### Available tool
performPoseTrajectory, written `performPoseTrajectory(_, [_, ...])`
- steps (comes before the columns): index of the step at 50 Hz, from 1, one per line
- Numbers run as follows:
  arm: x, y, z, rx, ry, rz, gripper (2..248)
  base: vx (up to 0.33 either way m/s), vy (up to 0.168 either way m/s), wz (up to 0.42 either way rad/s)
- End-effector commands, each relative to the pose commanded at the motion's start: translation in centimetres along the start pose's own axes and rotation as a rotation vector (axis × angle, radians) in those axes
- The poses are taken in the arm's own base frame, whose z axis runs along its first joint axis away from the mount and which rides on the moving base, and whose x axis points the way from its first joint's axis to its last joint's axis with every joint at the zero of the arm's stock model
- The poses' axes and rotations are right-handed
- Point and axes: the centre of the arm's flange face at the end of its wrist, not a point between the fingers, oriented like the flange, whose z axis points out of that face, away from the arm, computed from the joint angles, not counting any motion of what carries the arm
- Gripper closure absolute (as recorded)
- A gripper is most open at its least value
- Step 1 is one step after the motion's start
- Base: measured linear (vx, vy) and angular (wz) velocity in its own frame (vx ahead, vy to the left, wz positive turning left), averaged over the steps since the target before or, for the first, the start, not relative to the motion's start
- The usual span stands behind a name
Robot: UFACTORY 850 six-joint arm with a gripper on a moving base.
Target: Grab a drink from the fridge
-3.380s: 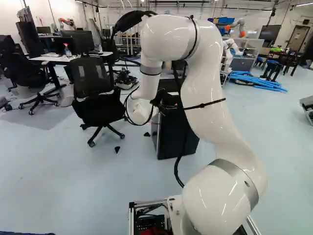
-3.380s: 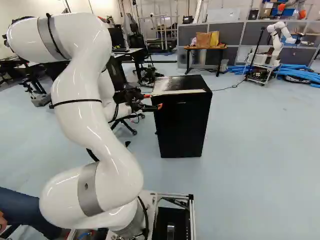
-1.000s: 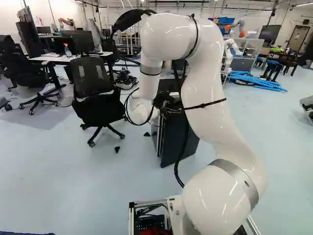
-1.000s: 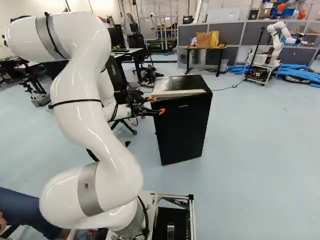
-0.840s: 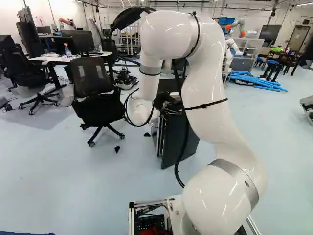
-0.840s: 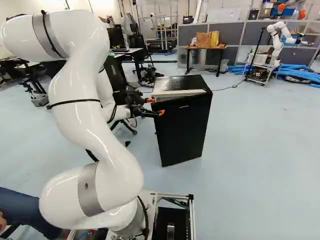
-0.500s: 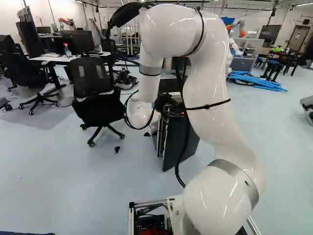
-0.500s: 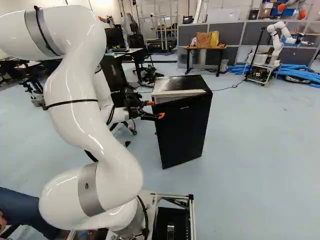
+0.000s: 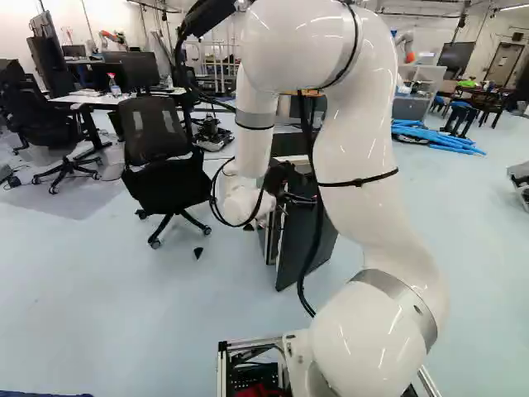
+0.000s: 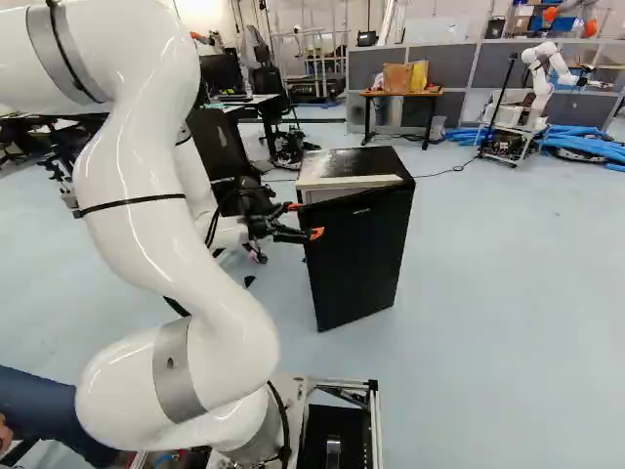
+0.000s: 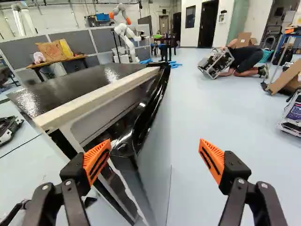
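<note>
In the right base view my gripper stands at the free edge of the black fridge's door, and the door is ajar. Seen in the wrist view, the gripper is open. One finger's orange pad is by the gap between the fridge body and the door; the other finger stands off the door's outer side. The door's edge lies between the fingers, not gripped. Whether the near pad touches it I cannot tell. The interior is mostly hidden, and no drink shows.
An office chair stands left of the fridge in the left base view. Behind the fridge are a small table with bags and another robot. A person's leg is beside my base. A cable runs across the floor.
The fridge door has swung a little further open, toward my base. My arm's upper part has shifted back, and the gripper has come slightly lower with its fingers still apart. The base has stayed put.
</note>
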Motion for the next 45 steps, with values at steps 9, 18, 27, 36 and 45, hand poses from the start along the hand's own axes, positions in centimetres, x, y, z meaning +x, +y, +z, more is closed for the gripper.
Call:
performPoseTrajectory(9, [0.2,1.3,-0.7,-0.014,0.023,-0.013,3,0.0,0.0,0.0])
performPoseTrajectory(18, [0.4,2.7,-1.3,-0.027,0.04,-0.028,3,0.0,0.0,0.0])
performPoseTrajectory(27, [0.4,4.2,-2.0,-0.047,0.045,-0.041,3,0.0,0.0,0.0])
performPoseTrajectory(36, [0.5,5.5,-2.2,-0.083,0.045,-0.047,3,0.0,0.0,0.0])
performPoseTrajectory(45, [0.6,6.8,-2.2,-0.128,0.046,-0.049,3,0.0,0.0,0.0])
